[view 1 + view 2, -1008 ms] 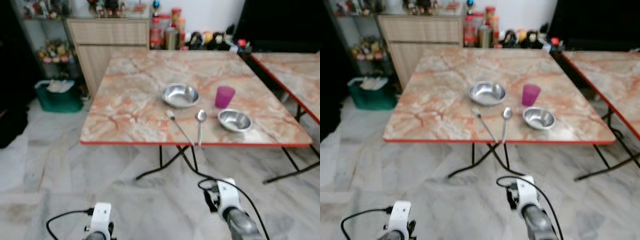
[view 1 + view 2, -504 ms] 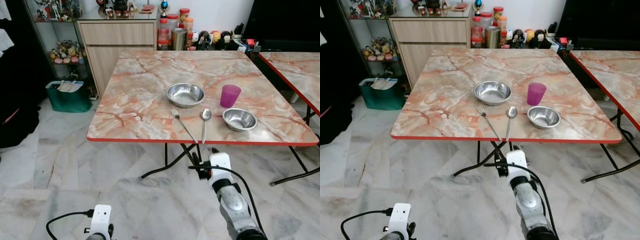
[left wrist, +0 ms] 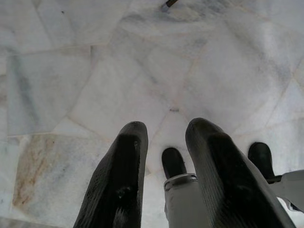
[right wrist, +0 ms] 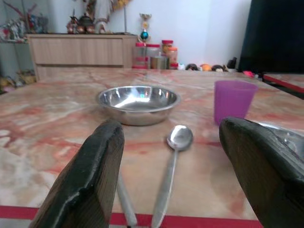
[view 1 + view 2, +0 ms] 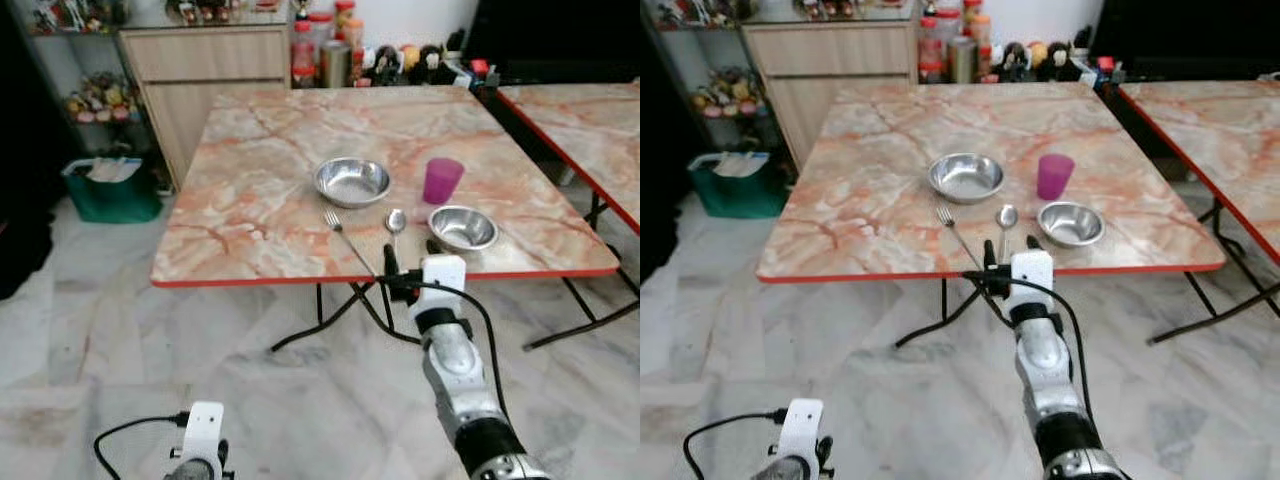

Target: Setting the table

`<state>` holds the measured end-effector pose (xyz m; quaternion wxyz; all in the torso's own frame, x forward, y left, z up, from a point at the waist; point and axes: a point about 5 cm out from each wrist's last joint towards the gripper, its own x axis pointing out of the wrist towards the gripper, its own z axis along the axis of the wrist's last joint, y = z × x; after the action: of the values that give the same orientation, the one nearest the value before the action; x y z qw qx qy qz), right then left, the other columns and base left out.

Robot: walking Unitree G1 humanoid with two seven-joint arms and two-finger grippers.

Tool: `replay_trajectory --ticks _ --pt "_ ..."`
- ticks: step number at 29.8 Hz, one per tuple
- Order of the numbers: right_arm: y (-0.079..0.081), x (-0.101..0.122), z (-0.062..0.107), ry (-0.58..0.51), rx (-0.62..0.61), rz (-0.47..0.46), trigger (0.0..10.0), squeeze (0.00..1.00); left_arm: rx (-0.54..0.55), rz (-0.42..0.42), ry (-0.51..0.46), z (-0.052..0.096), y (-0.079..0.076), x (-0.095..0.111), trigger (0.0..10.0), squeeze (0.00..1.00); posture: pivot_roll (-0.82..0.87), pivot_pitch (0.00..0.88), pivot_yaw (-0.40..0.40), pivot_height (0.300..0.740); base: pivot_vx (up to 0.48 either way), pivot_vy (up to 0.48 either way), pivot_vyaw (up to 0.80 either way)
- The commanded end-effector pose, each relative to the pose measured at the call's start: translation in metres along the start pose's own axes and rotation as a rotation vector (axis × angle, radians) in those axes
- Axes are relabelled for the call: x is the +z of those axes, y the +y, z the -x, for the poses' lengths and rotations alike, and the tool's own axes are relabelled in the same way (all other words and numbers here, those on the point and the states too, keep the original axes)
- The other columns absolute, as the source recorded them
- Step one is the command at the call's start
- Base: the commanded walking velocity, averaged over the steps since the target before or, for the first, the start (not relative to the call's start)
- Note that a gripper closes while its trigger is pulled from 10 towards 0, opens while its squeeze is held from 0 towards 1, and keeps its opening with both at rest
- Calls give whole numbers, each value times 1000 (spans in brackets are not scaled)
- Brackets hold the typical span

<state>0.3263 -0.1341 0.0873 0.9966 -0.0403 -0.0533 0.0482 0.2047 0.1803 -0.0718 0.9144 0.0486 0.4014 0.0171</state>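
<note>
Right wrist view: right pincer (image 4: pixel 166 185) spread wide, level before spoon (image 4: pixel 172 161).

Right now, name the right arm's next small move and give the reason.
Probably ease the right gripper forward and down over the spoon: its fingers are spread wide at the table edge, and the spoon's handle lies between them, untouched.

Evenly lit by soft, bright indoor light. Slightly soft, blurred head views. Glare on the round steel bowl (image 4: pixel 138 103) beyond the right gripper (image 4: pixel 175 190), whose near black fingers (image 4: pixel 83 185) blur. Faint shadows on pale marble floor (image 3: pixel 71 85).
</note>
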Motion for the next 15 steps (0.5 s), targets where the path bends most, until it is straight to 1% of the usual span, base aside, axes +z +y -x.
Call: replay_trajectory --ticks 1,6,10,15 --pt "6 -1 1 6 22 -5 10000 0 11 -1 12 1 1 -4 10000 0 -54 0 -13 740 251 0 0" --pt "15 0 3 1 43 -29 10000 0 12 2 12 1 1 -5 10000 0 -48 0 -16 740 253 0 0" --pt "16 0 3 6 44 -38 10000 0 10 2 12 1 1 -5 10000 0 -49 0 -11 740 279 0 0" --pt "17 0 3 8 45 -45 10000 0 6 -10 10 1 2 -5 10000 0 -53 0 -6 740 346 0 0"
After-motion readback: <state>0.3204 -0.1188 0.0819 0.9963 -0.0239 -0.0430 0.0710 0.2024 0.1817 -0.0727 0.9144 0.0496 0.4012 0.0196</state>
